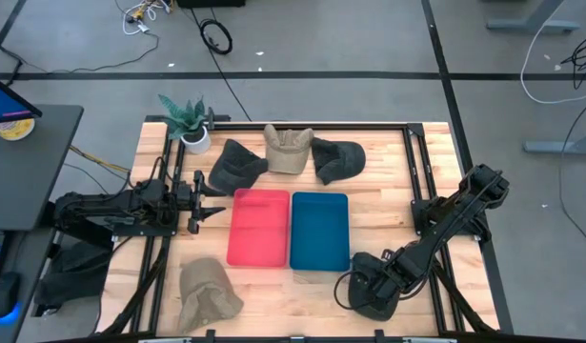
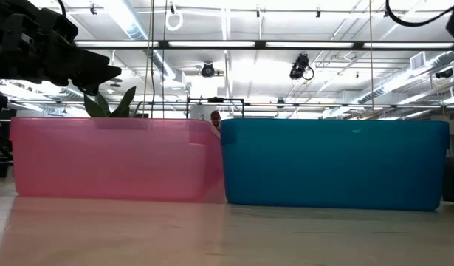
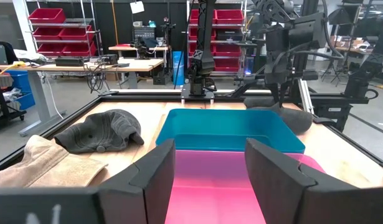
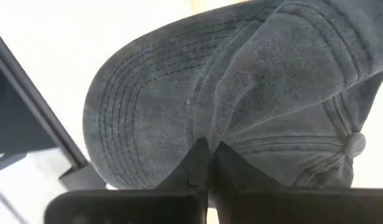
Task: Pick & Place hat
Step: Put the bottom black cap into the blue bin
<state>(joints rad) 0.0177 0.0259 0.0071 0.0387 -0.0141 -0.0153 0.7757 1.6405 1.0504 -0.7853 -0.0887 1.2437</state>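
A dark grey cap (image 1: 361,289) lies near the table's near right corner, with my right gripper (image 1: 385,276) shut on it. The right wrist view shows its stitched brim (image 4: 138,93) and its crown with a top button (image 4: 353,143). My left gripper (image 1: 205,198) hovers open at the left side of the pink bin (image 1: 259,227) and points at it; in its wrist view (image 3: 210,171) the fingers frame that bin (image 3: 210,180). The blue bin (image 1: 319,231) stands right of the pink one. My right gripper (image 4: 207,158) pinches a fold of the cap's crown (image 4: 207,134), just behind where the brim joins. The fingers point almost straight down, the arm reaching in from the table's right side. Whether the cap still rests on the table, I cannot tell.
Along the far edge lie a dark grey hat (image 1: 237,164), a tan hat (image 1: 288,150) and another dark grey hat (image 1: 337,159), with a potted plant (image 1: 190,122) at the far left. A tan hat (image 1: 207,291) lies near left. Black frame rails (image 1: 421,162) run along the table's sides.
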